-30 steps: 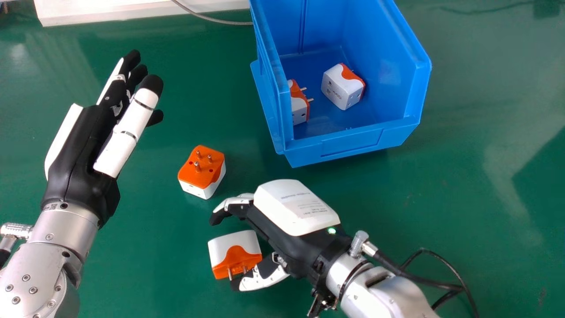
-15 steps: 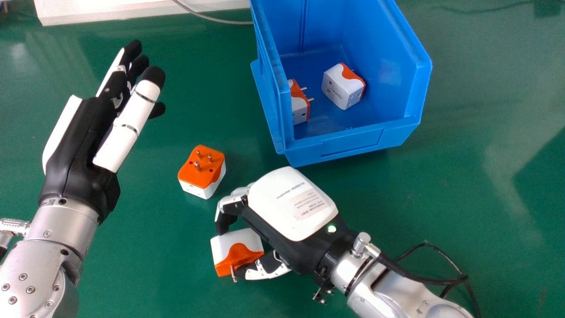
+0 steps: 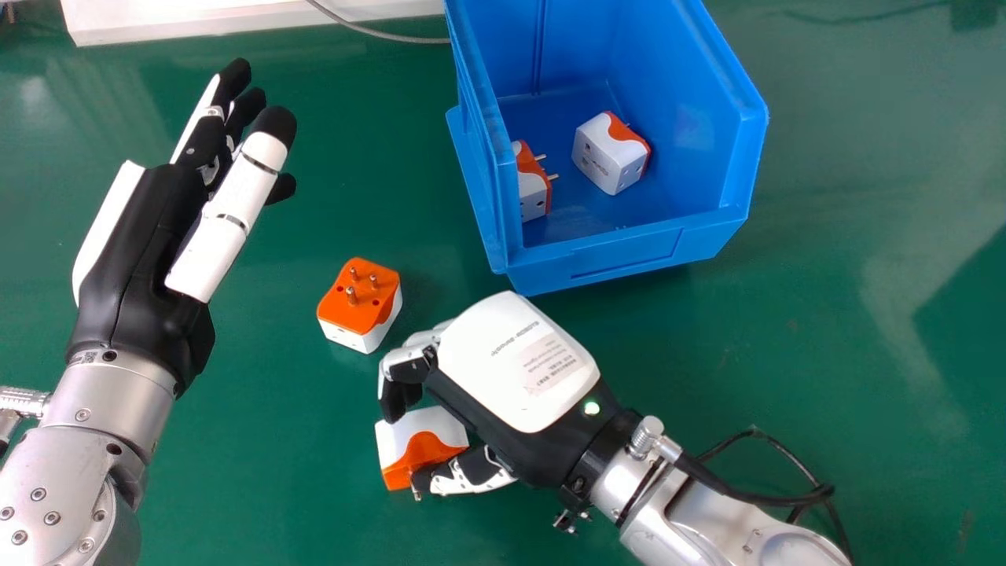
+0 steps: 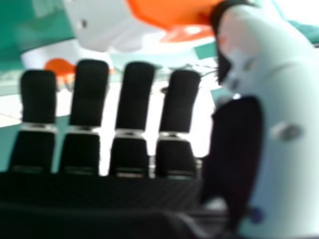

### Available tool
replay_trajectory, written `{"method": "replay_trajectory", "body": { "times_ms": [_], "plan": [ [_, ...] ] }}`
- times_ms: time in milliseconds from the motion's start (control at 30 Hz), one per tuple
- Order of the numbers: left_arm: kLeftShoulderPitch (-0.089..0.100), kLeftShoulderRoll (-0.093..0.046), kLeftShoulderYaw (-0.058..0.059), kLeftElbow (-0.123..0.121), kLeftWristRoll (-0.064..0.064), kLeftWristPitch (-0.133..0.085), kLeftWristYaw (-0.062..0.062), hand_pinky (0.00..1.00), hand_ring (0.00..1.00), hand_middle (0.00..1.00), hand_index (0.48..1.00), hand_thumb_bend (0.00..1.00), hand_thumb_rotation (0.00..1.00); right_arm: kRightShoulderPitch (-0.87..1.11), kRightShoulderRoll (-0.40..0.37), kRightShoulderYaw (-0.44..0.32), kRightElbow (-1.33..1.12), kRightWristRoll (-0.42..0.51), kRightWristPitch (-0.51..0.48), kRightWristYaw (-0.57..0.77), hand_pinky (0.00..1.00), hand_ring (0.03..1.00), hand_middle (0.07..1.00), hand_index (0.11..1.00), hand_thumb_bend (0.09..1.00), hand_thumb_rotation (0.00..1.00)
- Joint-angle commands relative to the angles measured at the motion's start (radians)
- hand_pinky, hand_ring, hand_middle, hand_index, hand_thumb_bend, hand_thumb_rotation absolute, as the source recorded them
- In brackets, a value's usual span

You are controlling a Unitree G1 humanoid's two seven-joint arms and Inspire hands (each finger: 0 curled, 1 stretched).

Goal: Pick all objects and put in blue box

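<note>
The right robot hand (image 3: 515,358) has curled round the nearer adapter (image 3: 420,436); lifting seems next, left robot hand (image 3: 145,259) relaxed.

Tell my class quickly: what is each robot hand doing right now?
Left robot hand: open, holding nothing.
Right robot hand: curled round a plug; firmness can't be told.

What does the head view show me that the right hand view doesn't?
Head view: the blue box, the two adapters inside it, the open left hand, and the back of the right hand.

Right hand view: that hand's inner side, close up.

Both: the adapter at the right hand, part of the green table, and another white-and-orange adapter farther off, likely the loose one.
</note>
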Motion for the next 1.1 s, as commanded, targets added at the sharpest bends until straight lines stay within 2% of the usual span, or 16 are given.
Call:
{"method": "replay_trajectory", "body": {
  "times_ms": [0, 233, 667, 833, 967, 1067],
  "plan": [
    [-0.002, 0.004, 0.004, -0.031, -0.004, -0.004, 0.003, 0.88, 0.95, 0.99, 0.983, 0.52, 0.79, 0.007, 0.011, -0.012, -0.02, 0.01, -0.001, -0.023, 0.35, 0.425, 0.516, 0.474, 0.515, 0.0],
    [-0.003, 0.003, 0.001, -0.028, 0.0, -0.007, 0.004, 0.88, 0.95, 0.99, 0.984, 0.51, 0.79, 0.02, 0.028, -0.02, -0.017, 0.013, 0.013, -0.024, 0.35, 0.424, 0.515, 0.472, 0.515, 0.0],
    [-0.001, 0.006, 0.008, -0.024, -0.001, -0.011, 0.001, 0.88, 0.95, 0.99, 0.984, 0.51, 0.79, 0.056, 0.025, -0.029, -0.068, 0.049, 0.034, 0.019, 0.35, 0.426, 0.521, 0.466, 0.515, 0.0],
    [0.003, 0.007, 0.009, -0.026, -0.002, -0.013, -0.001, 0.88, 0.95, 0.99, 0.984, 0.5, 0.79, 0.07, 0.018, -0.041, -0.096, 0.084, 0.038, 0.079, 0.36, 0.431, 0.521, 0.465, 0.514, 0.0],
    [0.005, 0.006, 0.006, -0.028, 0.003, -0.015, 0.0, 0.88, 0.95, 0.99, 0.985, 0.49, 0.79, 0.091, 0.007, -0.06, -0.164, 0.141, 0.076, 0.221, 0.39, 0.436, 0.52, 0.466, 0.513, 0.0],
    [0.005, 0.008, 0.003, -0.018, 0.008, -0.024, -0.002, 0.88, 0.95, 0.99, 0.984, 0.49, 0.79, 0.107, 0.003, -0.072, -0.212, 0.163, 0.113, 0.302, 0.41, 0.471, 0.521, 0.467, 0.513, 0.0]
  ]
}}
